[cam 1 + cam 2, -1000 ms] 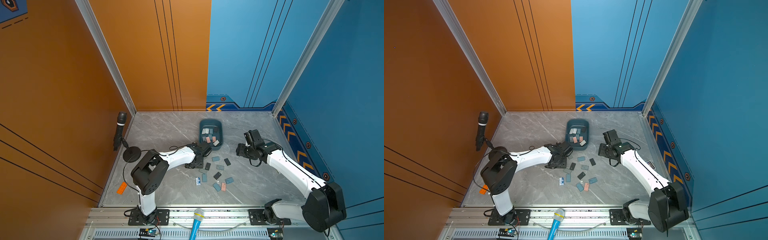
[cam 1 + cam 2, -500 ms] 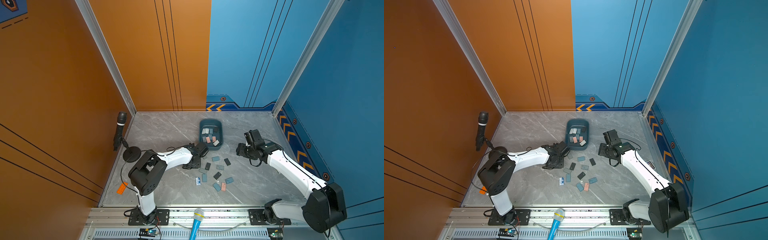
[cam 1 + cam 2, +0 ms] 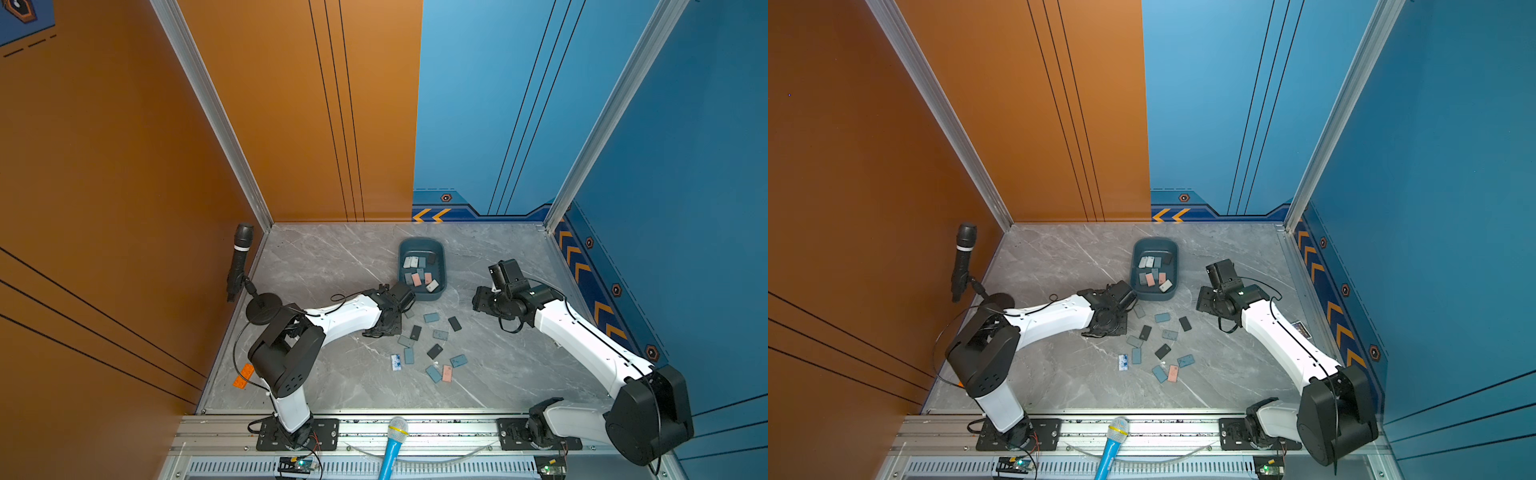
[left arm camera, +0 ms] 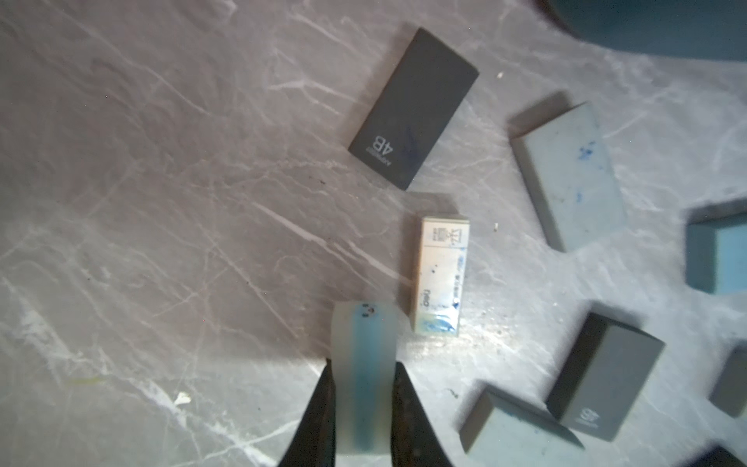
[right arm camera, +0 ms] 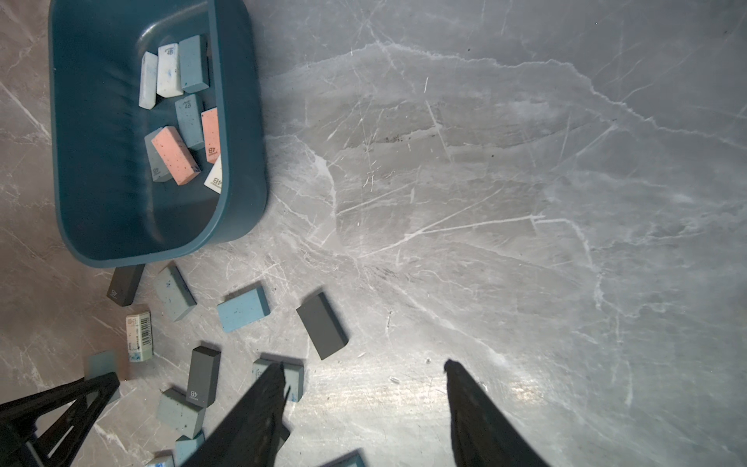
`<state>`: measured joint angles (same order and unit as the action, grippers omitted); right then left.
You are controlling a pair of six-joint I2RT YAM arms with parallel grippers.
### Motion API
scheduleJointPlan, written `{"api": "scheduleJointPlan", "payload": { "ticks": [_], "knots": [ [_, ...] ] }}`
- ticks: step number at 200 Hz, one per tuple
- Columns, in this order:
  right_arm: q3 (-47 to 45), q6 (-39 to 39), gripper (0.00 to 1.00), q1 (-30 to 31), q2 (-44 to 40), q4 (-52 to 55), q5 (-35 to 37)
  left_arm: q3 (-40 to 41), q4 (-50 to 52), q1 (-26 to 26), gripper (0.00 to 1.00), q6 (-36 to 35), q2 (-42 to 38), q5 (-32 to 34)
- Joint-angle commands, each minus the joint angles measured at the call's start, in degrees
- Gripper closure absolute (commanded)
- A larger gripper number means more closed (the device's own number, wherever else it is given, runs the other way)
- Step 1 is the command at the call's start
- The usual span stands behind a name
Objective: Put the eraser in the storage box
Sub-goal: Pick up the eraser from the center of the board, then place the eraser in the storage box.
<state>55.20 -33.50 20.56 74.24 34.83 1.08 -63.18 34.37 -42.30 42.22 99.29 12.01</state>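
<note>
My left hand [image 4: 364, 364] has just pinched shut on a pale blue eraser [image 4: 362, 400] low over the table [image 4: 161, 202]. The storage box [image 3: 432, 296] sits near, far-right, so lifting should follow.

White arms [image 3: 345, 320] with black joints and cables.

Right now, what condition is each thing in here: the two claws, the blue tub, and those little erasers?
left gripper: shut on the pale eraser.
pale eraser: pinched there, blue-smudged; lifted or not, cannot tell.
right gripper: open, holding nothing.
storage box: upright, uncovered, several erasers inside.
black eraser: flat on the table, untouched.
white sleeved eraser: flat on the table, ink-stained.
</note>
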Motion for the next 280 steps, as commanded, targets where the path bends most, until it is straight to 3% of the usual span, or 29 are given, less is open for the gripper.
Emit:
{"api": "scheduleJointPlan", "payload": {
  "ticks": [1, 57, 116, 188, 234, 280],
  "knots": [
    [-0.62, -0.69, 0.36, -0.34, -0.58, -0.73, -0.83, -1.94, 3.55, 0.89, 0.85, -2.34, -2.73, 0.59],
    [-0.71, -0.58, 0.36, -0.43, -0.01, -1.08, -1.16, -13.71, 4.47, 2.59, 0.85, -9.78, -1.55, -1.72],
    [-1.32, -1.00, 0.36, -0.69, 0.05, -1.33, -1.87, -36.67, 5.53, 4.85, 0.85, -16.33, 15.06, -9.90],
    [-1.71, -1.08, 0.37, -1.98, 0.41, -0.82, -2.44, -60.75, 5.52, 6.44, 0.85, -15.10, 36.63, -19.54],
    [-1.94, -0.96, 0.36, -2.89, 1.24, -0.81, -3.06, -67.68, 5.49, 6.97, 0.84, -11.15, 44.15, -21.04],
    [-1.85, -0.96, 0.37, -3.15, 2.49, -1.44, -3.90, -70.68, 5.52, 7.32, 0.71, -9.72, 46.44, -22.05]
  ]
}}
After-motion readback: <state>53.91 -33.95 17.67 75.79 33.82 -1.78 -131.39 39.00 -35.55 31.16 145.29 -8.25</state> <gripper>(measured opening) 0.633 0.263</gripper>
